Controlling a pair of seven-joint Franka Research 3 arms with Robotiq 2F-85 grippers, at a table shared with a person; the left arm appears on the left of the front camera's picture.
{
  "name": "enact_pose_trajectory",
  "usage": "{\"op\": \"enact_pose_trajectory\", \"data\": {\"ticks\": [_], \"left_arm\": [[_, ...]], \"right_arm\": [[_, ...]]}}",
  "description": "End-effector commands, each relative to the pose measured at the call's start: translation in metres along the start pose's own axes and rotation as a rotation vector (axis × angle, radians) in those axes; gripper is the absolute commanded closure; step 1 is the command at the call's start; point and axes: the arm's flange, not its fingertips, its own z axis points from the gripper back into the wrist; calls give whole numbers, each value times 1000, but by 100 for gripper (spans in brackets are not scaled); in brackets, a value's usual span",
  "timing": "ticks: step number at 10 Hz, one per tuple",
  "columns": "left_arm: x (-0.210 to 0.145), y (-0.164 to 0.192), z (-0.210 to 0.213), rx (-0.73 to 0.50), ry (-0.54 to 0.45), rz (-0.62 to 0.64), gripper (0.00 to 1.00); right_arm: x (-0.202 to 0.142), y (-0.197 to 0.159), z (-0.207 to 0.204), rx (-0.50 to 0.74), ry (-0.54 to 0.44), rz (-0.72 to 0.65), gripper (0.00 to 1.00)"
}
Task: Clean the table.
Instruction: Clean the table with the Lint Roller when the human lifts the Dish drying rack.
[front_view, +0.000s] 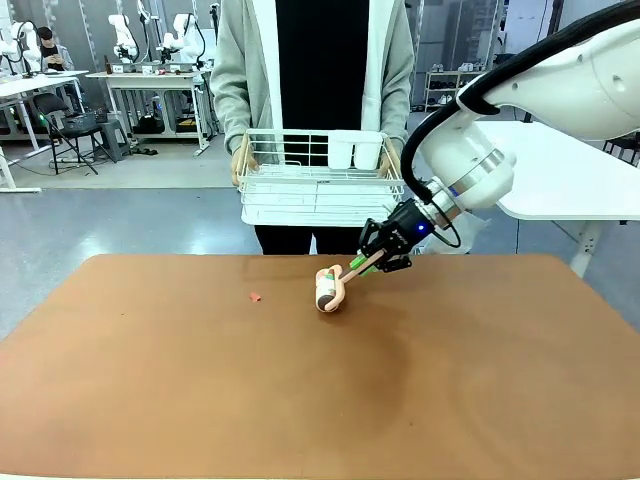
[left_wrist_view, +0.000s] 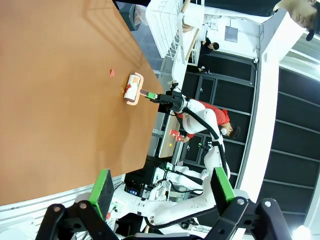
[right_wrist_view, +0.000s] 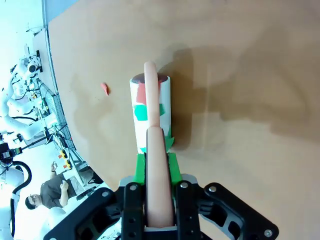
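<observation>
The table (front_view: 300, 400) has a matte reddish-brown top. My right gripper (front_view: 375, 258) is shut on the pink handle of a lint roller (front_view: 329, 290), whose white roll with red and green bits stuck to it rests on the table near the far edge. The right wrist view looks down the handle, with the lint roller (right_wrist_view: 150, 112) just beyond the gripper (right_wrist_view: 156, 160). A small red scrap (front_view: 255, 297) lies left of the roller. My left gripper (left_wrist_view: 162, 190) hangs open, high above the table (left_wrist_view: 50, 75), holding nothing.
A person stands at the far side holding a white wire rack (front_view: 320, 185) with two white cups (front_view: 354, 150) in it. A white-topped table (front_view: 570, 180) stands to the right behind my right arm.
</observation>
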Motion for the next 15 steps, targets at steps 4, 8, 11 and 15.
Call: {"op": "enact_pose_trajectory", "data": {"ticks": [4,8,11,15], "left_arm": [[-1,-1,3,-22,-1,-9,0],[-1,-1,3,-22,-1,-9,0],[-1,-1,3,-22,-1,-9,0],[-1,-1,3,-22,-1,-9,0]], "right_arm": [[-12,64,-119,8,152,15,79],[-22,131,-178,63,145,87,79],[-30,147,-158,136,70,104,79],[-68,172,-19,7,116,208,79]]}}
